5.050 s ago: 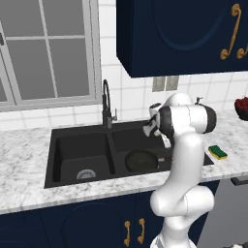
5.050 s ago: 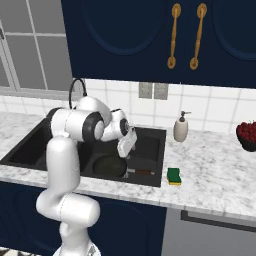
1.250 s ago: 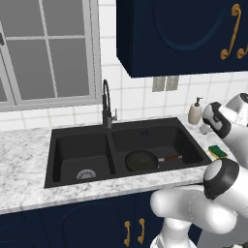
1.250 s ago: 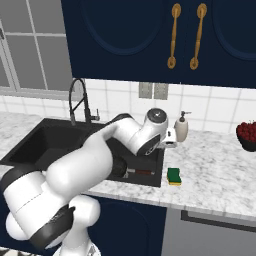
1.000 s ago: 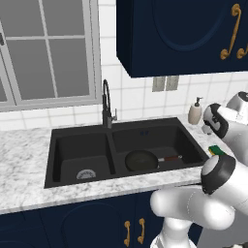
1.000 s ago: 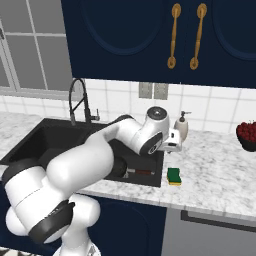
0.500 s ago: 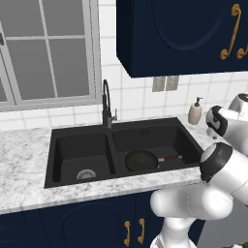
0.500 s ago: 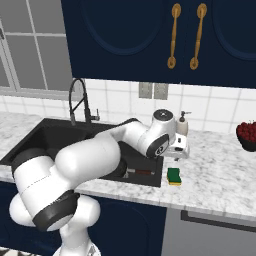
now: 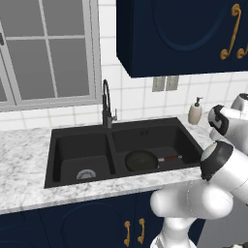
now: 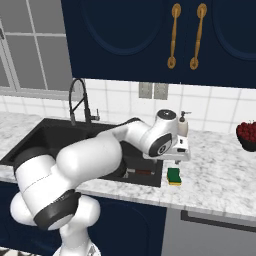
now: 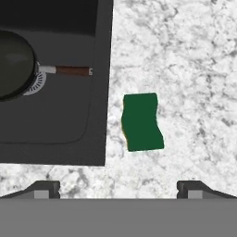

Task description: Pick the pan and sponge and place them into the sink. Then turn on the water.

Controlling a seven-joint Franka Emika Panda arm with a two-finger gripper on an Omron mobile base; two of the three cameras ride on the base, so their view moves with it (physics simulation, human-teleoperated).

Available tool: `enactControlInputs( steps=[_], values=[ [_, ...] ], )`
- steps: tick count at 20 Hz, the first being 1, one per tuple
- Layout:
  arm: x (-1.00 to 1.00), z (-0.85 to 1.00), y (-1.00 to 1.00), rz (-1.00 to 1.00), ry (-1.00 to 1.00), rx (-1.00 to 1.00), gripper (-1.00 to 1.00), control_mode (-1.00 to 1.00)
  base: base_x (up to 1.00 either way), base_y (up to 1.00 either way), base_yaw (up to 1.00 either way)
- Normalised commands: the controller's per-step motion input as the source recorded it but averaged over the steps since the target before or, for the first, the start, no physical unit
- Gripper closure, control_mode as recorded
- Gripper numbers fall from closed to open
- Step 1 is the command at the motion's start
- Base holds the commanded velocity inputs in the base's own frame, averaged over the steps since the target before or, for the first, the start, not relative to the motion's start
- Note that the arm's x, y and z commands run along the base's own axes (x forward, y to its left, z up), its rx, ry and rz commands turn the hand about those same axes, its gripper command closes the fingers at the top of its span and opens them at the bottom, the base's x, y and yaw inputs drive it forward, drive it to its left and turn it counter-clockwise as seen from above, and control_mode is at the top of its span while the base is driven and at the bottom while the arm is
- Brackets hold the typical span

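Observation:
The green sponge lies flat on the marble counter, just right of the black sink. My gripper hovers straight above it, open, its fingertips wide apart and holding nothing. From the right base view the gripper hangs a short way over the sponge. The black pan rests in the right basin of the sink, handle pointing right. In the hand view the pan covers most of the drain. No stream falls from the faucet.
A cream soap dispenser stands against the tiled wall behind the gripper. A dark bowl of red fruit sits at the far right of the counter. Blue cabinets hang overhead. Open marble lies right of the sponge.
The arm has swung right from the sink's right basin, where the pan stays, to above the sponge. Over the last second the gripper drifted right and lower toward it.

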Motion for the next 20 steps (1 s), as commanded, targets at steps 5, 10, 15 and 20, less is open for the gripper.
enactControlInputs(
  steps=[5,10,15,20],
  values=[
    [0.08,-0.34,-0.04,0.04,0.02,0.01,-1.00,-1.00,0.00,0.00,0.00],
    [0.16,-0.27,-0.16,0.00,0.07,0.04,-1.00,-1.00,0.00,0.00,0.00],
    [0.14,-0.23,-0.19,0.01,0.05,0.07,-1.00,-1.00,0.00,0.00,0.00],
    [0.20,-0.22,-0.10,0.03,0.02,0.07,-1.00,-1.00,0.00,0.00,0.00]
  ],
)
